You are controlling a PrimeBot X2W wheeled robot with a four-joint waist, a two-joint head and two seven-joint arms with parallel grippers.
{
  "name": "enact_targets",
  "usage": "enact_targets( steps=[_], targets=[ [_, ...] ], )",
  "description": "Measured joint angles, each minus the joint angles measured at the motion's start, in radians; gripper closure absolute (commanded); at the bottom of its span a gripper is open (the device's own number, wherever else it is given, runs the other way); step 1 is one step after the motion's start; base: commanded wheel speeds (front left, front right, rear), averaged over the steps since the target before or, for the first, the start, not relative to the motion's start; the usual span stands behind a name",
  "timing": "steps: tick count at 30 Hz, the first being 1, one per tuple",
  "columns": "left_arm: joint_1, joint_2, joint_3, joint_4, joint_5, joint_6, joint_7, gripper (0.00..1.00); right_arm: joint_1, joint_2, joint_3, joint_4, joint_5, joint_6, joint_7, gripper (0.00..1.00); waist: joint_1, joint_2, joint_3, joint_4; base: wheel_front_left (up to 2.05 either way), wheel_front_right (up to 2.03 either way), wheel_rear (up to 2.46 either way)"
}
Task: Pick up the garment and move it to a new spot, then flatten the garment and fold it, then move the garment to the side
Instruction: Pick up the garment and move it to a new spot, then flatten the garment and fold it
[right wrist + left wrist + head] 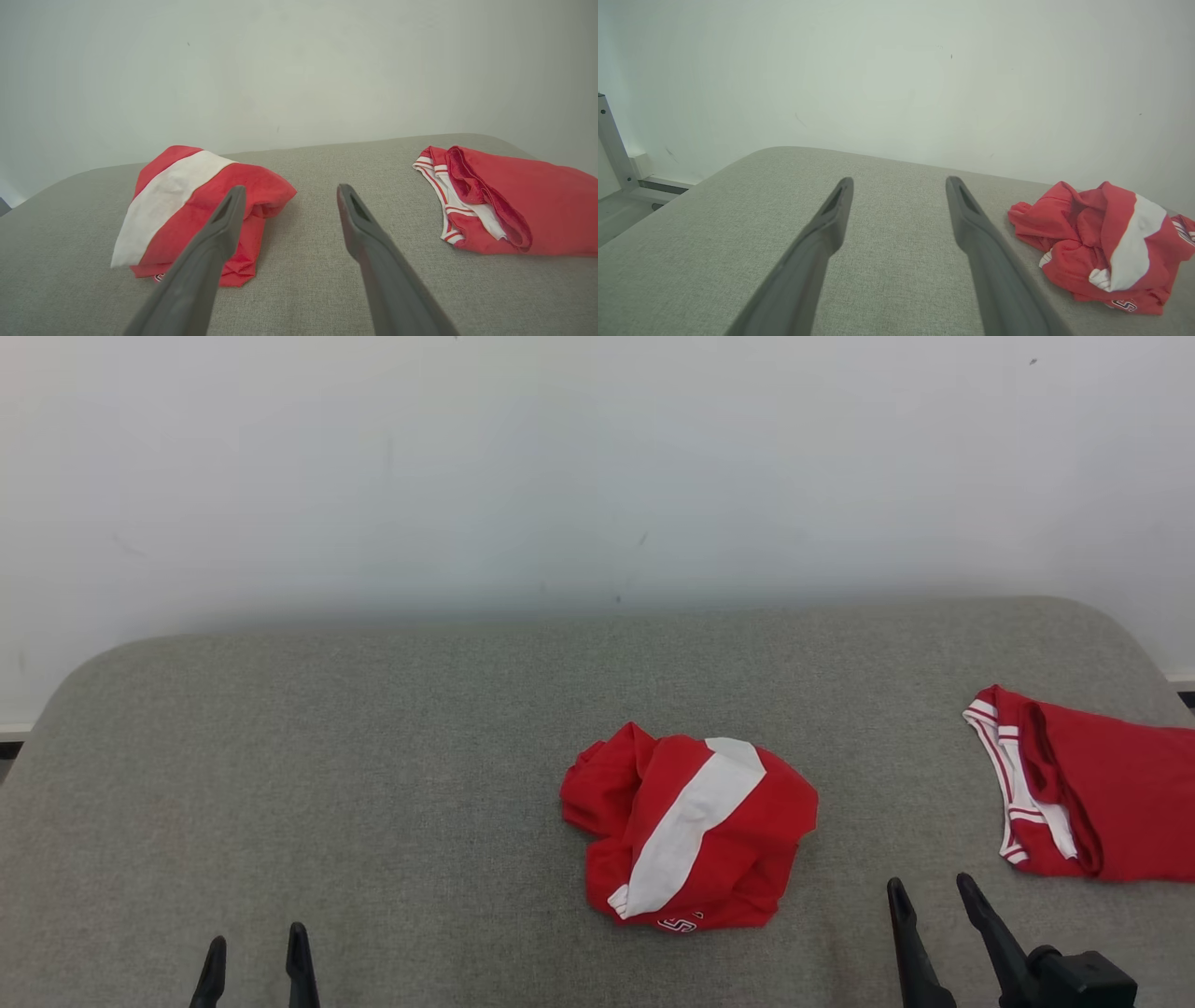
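The garment [689,831] lies in a crumpled heap on the grey bench [373,756], near the middle and somewhat towards the robot's right. It is red with one broad white band [686,826] running across the top of the heap. The folds hide its outline, so neither the type nor the openings can be made out. A white marking [679,924] shows at the near edge, partly tucked under and unreadable. The left tool [257,935] sits at the lower left, its base cut off by the frame. Its two fingers stand apart with nothing between them, well clear of the garment. The right tool [931,880] sits at the lower right, fingers likewise spread and empty, near the garment's right side but not touching it. In the right wrist view one finger [219,228] crosses in front of the heap and hides part of it. A second garment [1102,793], red with white striped trim, lies flat at the bench's right end, cut off by the frame edge. Behind the bench stands a pale wall [597,457] with faint scuffs. In the left wrist view a metal upright [612,140] is partly visible at the left edge.
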Motion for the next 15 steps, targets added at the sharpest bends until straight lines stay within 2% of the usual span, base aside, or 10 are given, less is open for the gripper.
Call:
enact_targets(
  steps=[15],
  targets=[
    [0.006,-0.029,0.013,0.062,0.039,-0.034,0.0,0.0,-0.016,0.014,0.003,0.034,0.007,0.0,-0.007,0.0,0.0001,0.0,0.016,-0.005,0.0,0.0,0.0]
  ],
)
